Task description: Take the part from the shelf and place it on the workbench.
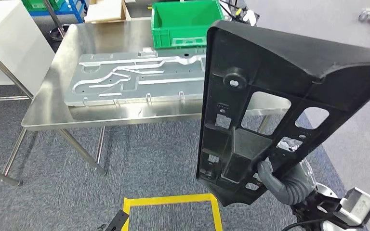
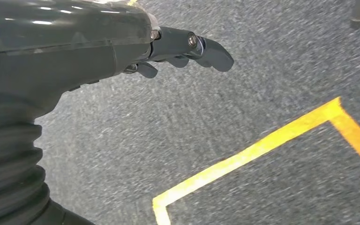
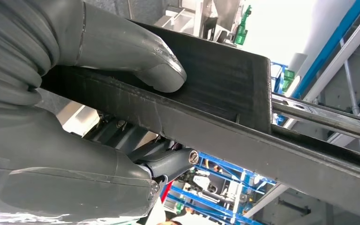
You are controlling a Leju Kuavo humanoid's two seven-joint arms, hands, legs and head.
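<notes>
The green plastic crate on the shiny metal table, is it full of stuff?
No, the green plastic crate on the shiny metal table looks empty inside.

The steel desk (image 1: 48, 103), beyond and left of the right hand (image 1: 274, 179), carries a flat metal plate (image 1: 125, 79) and a green crate (image 1: 185, 24).

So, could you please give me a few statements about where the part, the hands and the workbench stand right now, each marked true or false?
1. The right hand grips the black part. True.
2. The black part lies flat on the workbench. False: it is held up in the air in front of the bench.
3. The left hand holds a tool. False: it holds nothing and hangs over the carpet, near the yellow floor tape.
4. A green crate stands on the workbench. True.
5. A silver metal plate lies on the workbench. True.
</notes>
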